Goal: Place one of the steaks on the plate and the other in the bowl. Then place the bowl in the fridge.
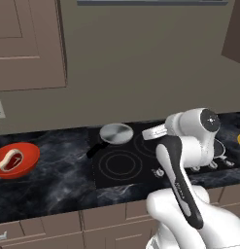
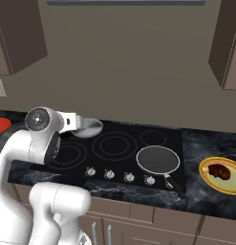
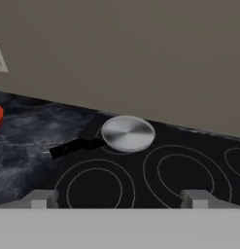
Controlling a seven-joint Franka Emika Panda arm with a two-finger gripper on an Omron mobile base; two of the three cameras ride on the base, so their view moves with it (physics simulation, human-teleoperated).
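Left base view tells us one raw red steak [image 1: 10, 160] lies in the glossy red-orange bowl [image 1: 24, 163] on the dark marble tabletop [image 1: 63, 175], the other steak [image 2: 219, 171] on the yellow plate [image 2: 205, 173] at right, so with our jaws open and empty the fridge trip remains.

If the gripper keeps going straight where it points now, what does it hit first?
Probably the round grey frying pan on the black cooktop, which sits ahead of the open gripper; depth is unclear, so it may pass over to the wall.
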